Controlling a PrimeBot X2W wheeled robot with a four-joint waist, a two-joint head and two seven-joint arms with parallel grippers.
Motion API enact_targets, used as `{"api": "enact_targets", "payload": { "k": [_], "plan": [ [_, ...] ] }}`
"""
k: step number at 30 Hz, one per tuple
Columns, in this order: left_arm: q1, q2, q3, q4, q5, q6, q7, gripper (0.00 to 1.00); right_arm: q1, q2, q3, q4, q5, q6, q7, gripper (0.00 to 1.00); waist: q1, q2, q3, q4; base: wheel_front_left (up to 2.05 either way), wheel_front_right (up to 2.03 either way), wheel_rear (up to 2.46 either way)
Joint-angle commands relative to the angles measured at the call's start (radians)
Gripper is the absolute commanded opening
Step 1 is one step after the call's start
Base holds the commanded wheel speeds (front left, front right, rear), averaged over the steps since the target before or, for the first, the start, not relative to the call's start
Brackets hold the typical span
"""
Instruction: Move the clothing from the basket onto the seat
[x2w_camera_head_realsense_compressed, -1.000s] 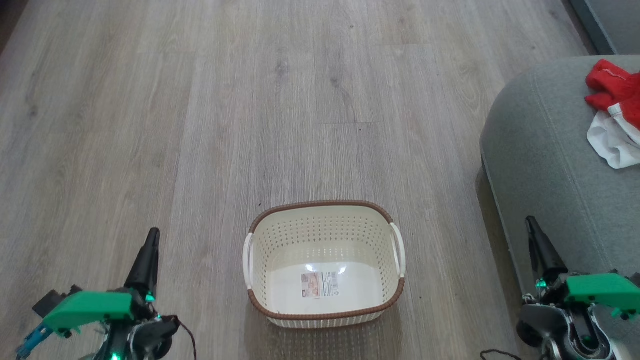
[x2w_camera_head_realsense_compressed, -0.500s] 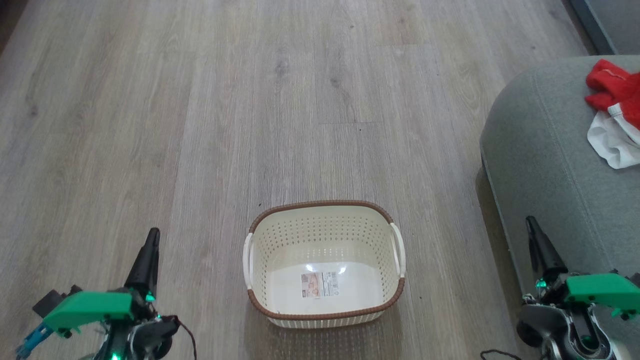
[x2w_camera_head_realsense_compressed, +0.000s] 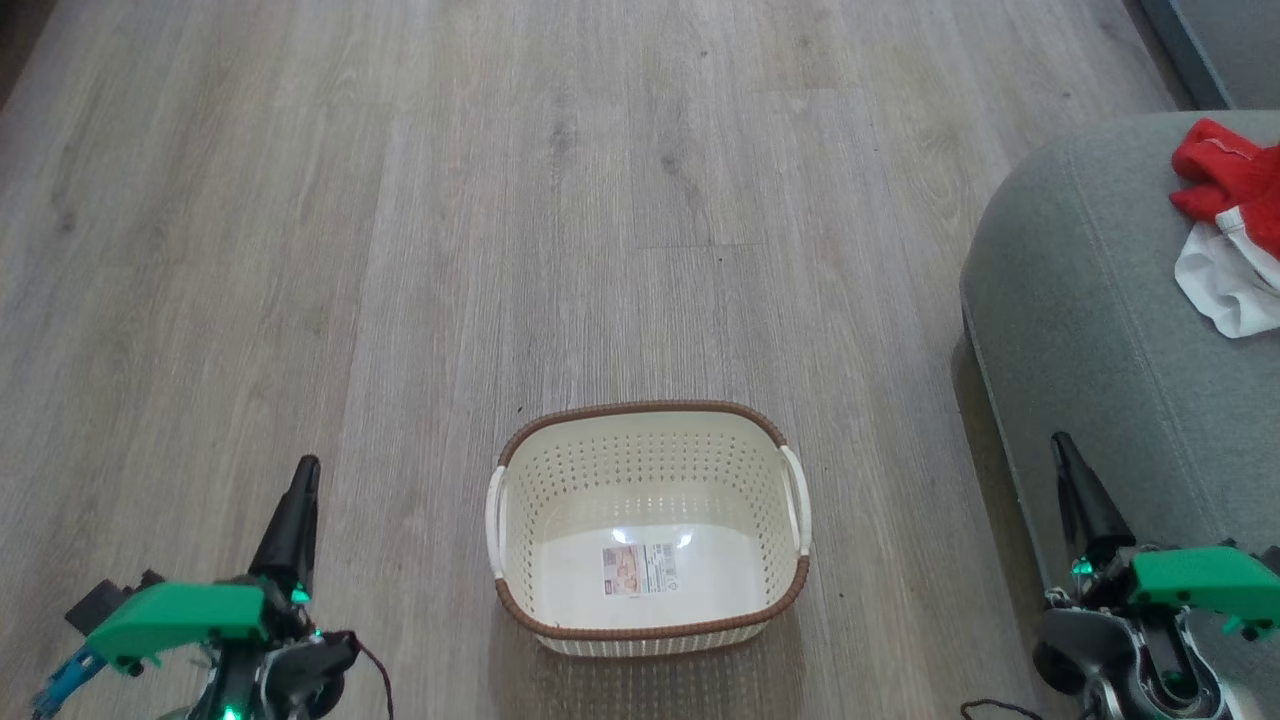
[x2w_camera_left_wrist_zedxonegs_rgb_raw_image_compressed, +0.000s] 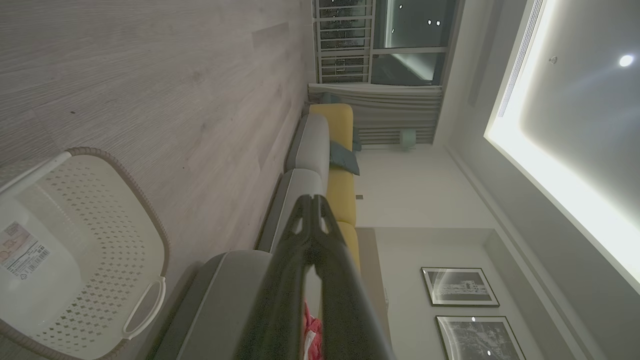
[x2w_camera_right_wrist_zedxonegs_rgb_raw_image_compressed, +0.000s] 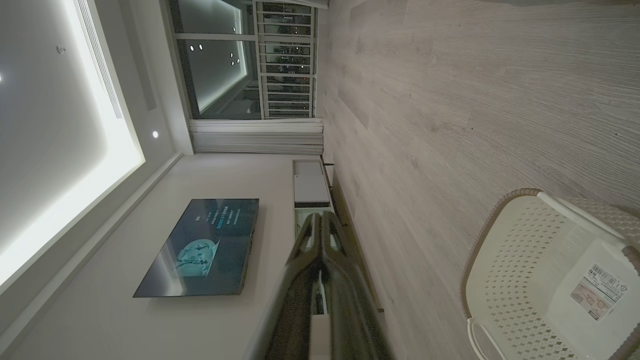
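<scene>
— Where do the two pincers stand?

— Both are low and close to the robot. The left pincer (x2w_camera_head_realsense_compressed: 306, 470) hangs over the floor (x2w_camera_head_realsense_compressed: 560, 200) with its fingers pressed together into one dark point, gripping nothing. The right pincer (x2w_camera_head_realsense_compressed: 1060, 448) is likewise closed tight on nothing.

— And the basket?

— The basket (x2w_camera_head_realsense_compressed: 640, 409) sits on the floor between them, to the right of the left pincer and to the left of the right one, apart from both. Its far rim lies a little beyond their tips. Its bottom shows, with a label (x2w_camera_head_realsense_compressed: 638, 570) stuck in the middle.

— The seat?

— The seat (x2w_camera_head_realsense_compressed: 1090, 300) is just beside the right pincer, on its right, and runs on ahead of it. In the head view the pincer's tip overlaps the cushion's side. I cannot tell whether it touches.

— The clothes?

— The clothes (x2w_camera_head_realsense_compressed: 1222, 170), red with a white part, lie in a heap on top of the seat. They are well ahead of the right pincer and to its right, and far from the left pincer, across the basket from it. In the left wrist view a bit of red shows through the gap low between the closed fingers.
</scene>
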Motion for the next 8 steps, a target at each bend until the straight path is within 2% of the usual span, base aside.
{"api": "enact_targets", "payload": {
  "k": [1,8],
  "plan": [
    [-0.049,0.014,0.033,-0.034,-0.007,-0.009,0.007,0.0,-0.055,-0.005,0.018,-0.039,0.006,0.0,0.004,0.0,0.0,-0.0001,0.0,0.0,0.0,0.0,0.0],
    [-0.049,0.014,0.033,-0.034,-0.007,-0.009,0.007,0.0,-0.055,-0.005,0.018,-0.039,0.006,0.0,0.004,0.0,0.0,-0.0001,0.0,0.0,0.0,0.0,0.0]
  ]
}}
